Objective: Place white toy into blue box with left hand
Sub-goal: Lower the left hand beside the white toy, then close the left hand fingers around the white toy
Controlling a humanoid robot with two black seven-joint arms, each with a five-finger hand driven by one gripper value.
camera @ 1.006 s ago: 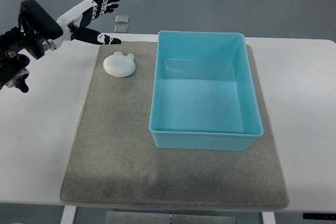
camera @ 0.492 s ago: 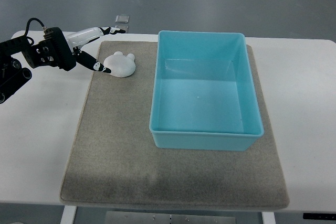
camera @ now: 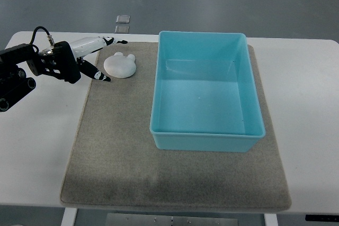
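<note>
The left hand [camera: 90, 56] comes in from the left edge, low over the desk [camera: 42, 130]. Its fingers [camera: 100, 40] are spread and hold nothing; the thumb tip is just beside the white toy [camera: 120, 65], on its left. The toy lies on the grey mat [camera: 116, 146], at its far left corner, near the blue box [camera: 207, 141], which stands open on the same mat.

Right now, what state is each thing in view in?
white toy: lying on the mat, left of the box, not grasped.
blue box: upright on the mat, open-topped, nothing inside.
left hand: fingers spread, just left of the toy, holding nothing.
grey mat: flat on the white table.
</note>
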